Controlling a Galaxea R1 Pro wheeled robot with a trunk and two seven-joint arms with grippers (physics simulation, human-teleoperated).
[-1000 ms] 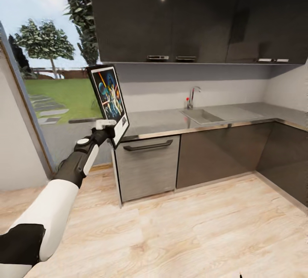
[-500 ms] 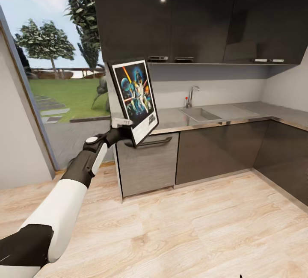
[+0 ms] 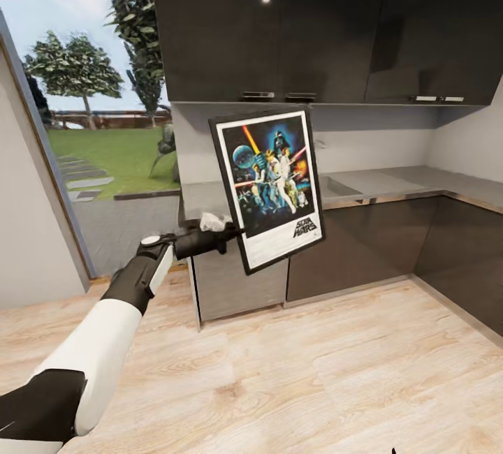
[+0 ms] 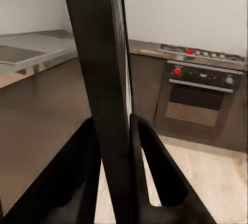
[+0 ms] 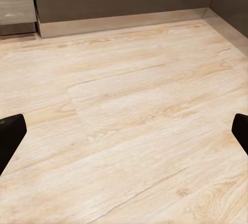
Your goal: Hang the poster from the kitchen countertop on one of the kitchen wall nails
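The poster (image 3: 269,185) hangs in the air in front of the kitchen countertop (image 3: 398,181), tilted slightly, its artwork and "STAR WARS" logo facing the head camera. My left gripper (image 3: 234,234) is shut on the poster's lower left edge, with the arm stretched out from the lower left. In the left wrist view the poster (image 4: 106,79) appears edge-on as a dark upright strip clamped between the two black fingers (image 4: 155,172) of the left gripper (image 4: 118,146). My right gripper (image 5: 124,133) is open above the wooden floor, its fingertips (image 5: 10,136) far apart.
Dark wall cabinets (image 3: 314,21) hang over the counter, with dark base cabinets and a steel-fronted unit (image 3: 234,286) below. A large window (image 3: 91,147) lies to the left. An oven (image 4: 199,97) with red knobs stands across the room. Wooden floor (image 3: 314,370) spreads in front.
My left arm has swung to the right with the poster, which has turned from nearly edge-on to face the head camera and now covers the left part of the sink and most of the tap.
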